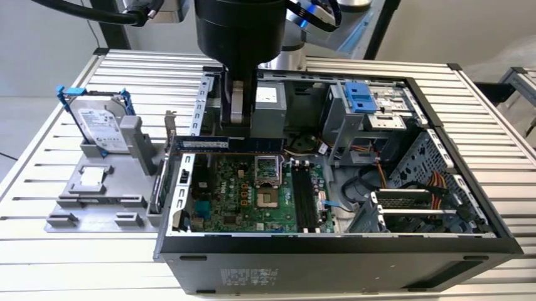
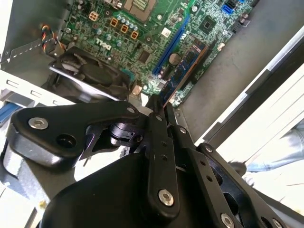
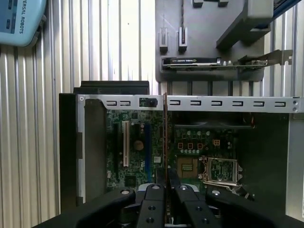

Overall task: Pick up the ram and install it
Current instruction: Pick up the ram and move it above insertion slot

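Observation:
The ram [image 1: 205,143] is a thin dark-blue strip with a white label, held level above the back of the green motherboard [image 1: 238,197] inside the open computer case [image 1: 335,248]. My gripper [image 1: 238,130] comes down from above and is shut on the ram's middle. In the first wrist view the ram [image 3: 165,135] shows edge-on as a thin line running out from the gripper [image 3: 166,179]. The second wrist view has the ram [image 2: 186,70] sticking out past the gripper [image 2: 159,103] over the board. The black memory slots [image 1: 303,202] lie on the board nearer the exterior view's right.
A silver hard drive with blue rails [image 1: 99,125] stands in a grey fixture [image 1: 88,194] at the exterior view's left, on the ribbed metal table [image 1: 50,251]. The case holds a blue-tabbed drive cage [image 1: 360,100] and orange cables [image 1: 435,185].

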### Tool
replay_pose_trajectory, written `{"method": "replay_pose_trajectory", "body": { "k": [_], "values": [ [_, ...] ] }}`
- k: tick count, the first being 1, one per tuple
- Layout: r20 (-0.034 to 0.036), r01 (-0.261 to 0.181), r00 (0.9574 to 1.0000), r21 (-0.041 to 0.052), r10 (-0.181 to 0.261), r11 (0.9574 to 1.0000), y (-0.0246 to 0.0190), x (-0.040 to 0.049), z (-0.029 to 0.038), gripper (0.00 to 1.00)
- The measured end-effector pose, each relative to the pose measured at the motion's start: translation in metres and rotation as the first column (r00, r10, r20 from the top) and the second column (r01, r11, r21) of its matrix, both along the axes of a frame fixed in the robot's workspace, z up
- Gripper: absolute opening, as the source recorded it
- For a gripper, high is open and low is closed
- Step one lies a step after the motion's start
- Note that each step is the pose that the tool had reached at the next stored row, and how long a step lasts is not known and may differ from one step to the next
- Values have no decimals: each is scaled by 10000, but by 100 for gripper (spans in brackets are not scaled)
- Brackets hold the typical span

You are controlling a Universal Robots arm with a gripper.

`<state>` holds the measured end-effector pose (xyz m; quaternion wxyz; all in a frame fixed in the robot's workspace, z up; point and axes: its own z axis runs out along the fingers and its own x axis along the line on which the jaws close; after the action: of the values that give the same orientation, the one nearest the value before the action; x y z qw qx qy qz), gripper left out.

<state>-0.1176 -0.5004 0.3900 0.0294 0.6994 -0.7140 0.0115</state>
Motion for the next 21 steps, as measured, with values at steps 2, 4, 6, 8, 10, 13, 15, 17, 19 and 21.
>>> {"method": "replay_pose_trajectory", "body": {
  "k": [2, 4, 6, 8, 10, 13, 15, 17, 19, 21],
  "values": [
    [0, 1, 10000, -1, -1, 10000, 0, 14, 0, 0],
    [0, 0, 10000, 0, 0, 10000, 0, 30, 0, 0],
    [0, 1, 10000, 0, -1, 10000, 0, 45, 0, 0],
    [0, 1, 10000, 0, -1, 10000, 0, 60, 0, 0],
    [0, 1, 10000, 0, -1, 10000, 0, 77, 0, 0],
    [0, 0, 10000, 0, 0, 10000, 0, 101, 0, 0],
    [0, 0, 10000, 0, 0, 10000, 0, 116, 0, 0],
    [0, 0, 10000, -1, 0, 10000, 0, 133, 0, 0],
    [0, 0, 10000, 0, 0, 10000, 0, 149, 0, 0],
    [0, 1, 10000, -1, -1, 10000, 0, 165, 1, 0]
  ]
}}
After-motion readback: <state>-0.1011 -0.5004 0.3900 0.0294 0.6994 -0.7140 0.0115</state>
